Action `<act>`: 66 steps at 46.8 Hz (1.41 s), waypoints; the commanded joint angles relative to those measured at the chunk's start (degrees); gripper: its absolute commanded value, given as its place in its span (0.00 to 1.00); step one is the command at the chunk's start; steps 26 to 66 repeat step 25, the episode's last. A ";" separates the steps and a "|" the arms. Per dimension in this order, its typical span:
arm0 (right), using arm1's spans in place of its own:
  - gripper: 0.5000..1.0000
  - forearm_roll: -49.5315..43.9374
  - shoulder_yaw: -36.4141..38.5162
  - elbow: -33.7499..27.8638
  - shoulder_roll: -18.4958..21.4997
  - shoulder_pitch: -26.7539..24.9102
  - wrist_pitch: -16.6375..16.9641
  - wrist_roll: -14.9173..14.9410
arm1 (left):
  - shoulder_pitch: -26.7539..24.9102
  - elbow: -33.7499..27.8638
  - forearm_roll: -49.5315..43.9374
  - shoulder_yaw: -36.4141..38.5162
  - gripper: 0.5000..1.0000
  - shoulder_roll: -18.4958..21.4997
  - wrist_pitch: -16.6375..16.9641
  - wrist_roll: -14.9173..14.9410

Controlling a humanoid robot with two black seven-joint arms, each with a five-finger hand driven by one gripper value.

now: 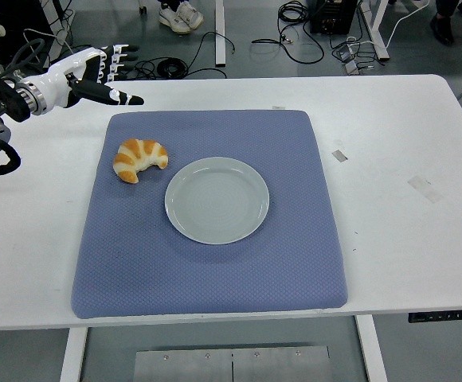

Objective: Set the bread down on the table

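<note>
Bread [139,159] sits on the mat [215,263] left of the plate [217,200]; left hand [95,76] spread, empty, up-left. Looks done, just retreat.

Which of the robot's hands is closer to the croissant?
Left. The left hand hovers open up and left of the croissant, not touching it; the right hand isn't in view.
</note>
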 commanded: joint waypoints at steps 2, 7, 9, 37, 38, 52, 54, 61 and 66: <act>1.00 0.00 0.00 0.07 0.00 -0.08 0.00 0.00 | 0.49 0.00 -0.10 -3.43 0.94 0.01 -0.02 0.00; 1.00 0.00 0.09 0.07 0.00 -0.17 0.00 0.00 | 0.66 0.00 -0.10 -8.35 0.94 -0.17 -0.02 0.00; 1.00 0.00 0.00 0.08 0.00 -0.17 0.00 0.00 | 0.66 0.00 -0.19 -10.11 0.94 -0.43 -0.02 0.00; 1.00 0.00 0.09 0.25 0.00 -0.43 0.09 0.00 | -0.04 0.00 -0.19 -16.45 0.94 -1.14 0.07 0.00; 1.00 0.00 0.09 0.25 0.00 -0.43 0.09 0.00 | -0.04 0.00 -0.19 -16.45 0.94 -1.14 0.07 0.00; 1.00 0.00 0.09 0.25 0.00 -0.43 0.09 0.00 | -0.04 0.00 -0.19 -16.45 0.94 -1.14 0.07 0.00; 1.00 0.00 0.09 0.25 0.00 -0.43 0.09 0.00 | -0.04 0.00 -0.19 -16.45 0.94 -1.14 0.07 0.00; 1.00 0.00 0.09 0.25 0.00 -0.43 0.09 0.00 | -0.04 0.00 -0.19 -16.45 0.94 -1.14 0.07 0.00; 1.00 0.00 0.09 0.25 0.00 -0.43 0.09 0.00 | -0.04 0.00 -0.19 -16.45 0.94 -1.14 0.07 0.00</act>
